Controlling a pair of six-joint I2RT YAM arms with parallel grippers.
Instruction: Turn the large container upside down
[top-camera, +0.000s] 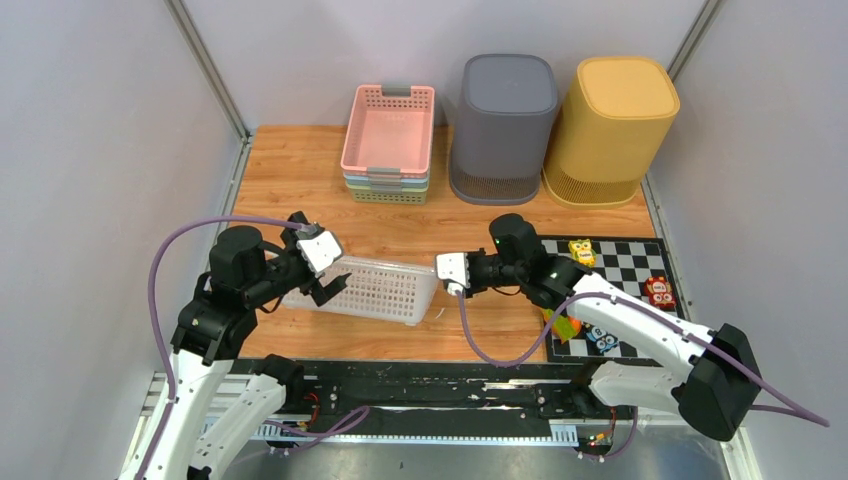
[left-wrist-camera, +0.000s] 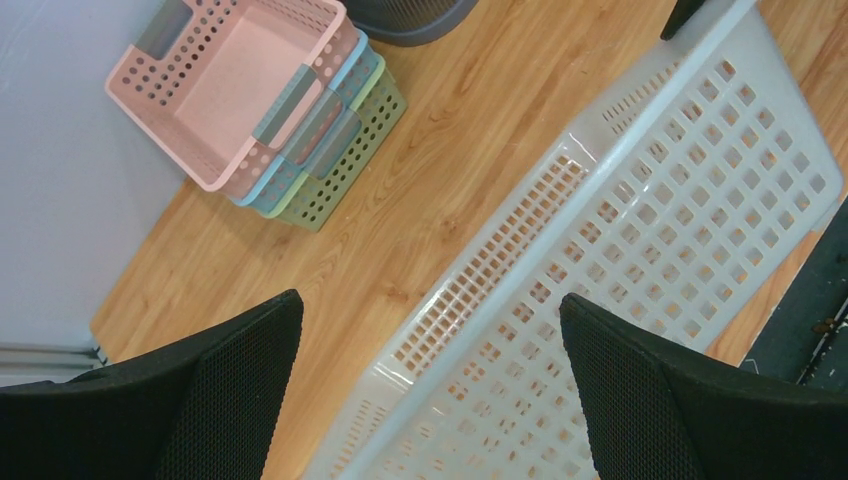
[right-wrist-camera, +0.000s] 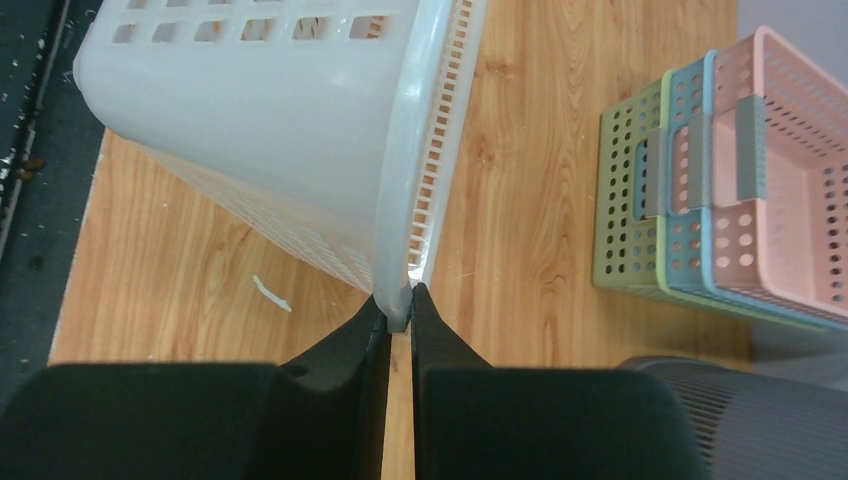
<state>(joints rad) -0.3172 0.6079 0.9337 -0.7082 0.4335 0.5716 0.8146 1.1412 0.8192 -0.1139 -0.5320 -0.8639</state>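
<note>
The large white perforated basket (top-camera: 375, 288) lies in the middle of the wooden table, tipped up with its slotted rim toward the back. My right gripper (top-camera: 441, 272) is shut on the rim at the basket's right end; in the right wrist view the fingertips (right-wrist-camera: 400, 300) pinch the rim, and the basket body (right-wrist-camera: 270, 130) stretches away to the left. My left gripper (top-camera: 325, 287) is open over the basket's left end. In the left wrist view its jaws (left-wrist-camera: 430, 305) stand wide apart above the basket's rim and wall (left-wrist-camera: 640, 230), touching nothing.
A stack of small pink, blue and green baskets (top-camera: 388, 145) stands at the back. A grey bin (top-camera: 505, 125) and a yellow bin (top-camera: 610, 130) stand at the back right. A checkered mat (top-camera: 625, 290) with small toys lies on the right.
</note>
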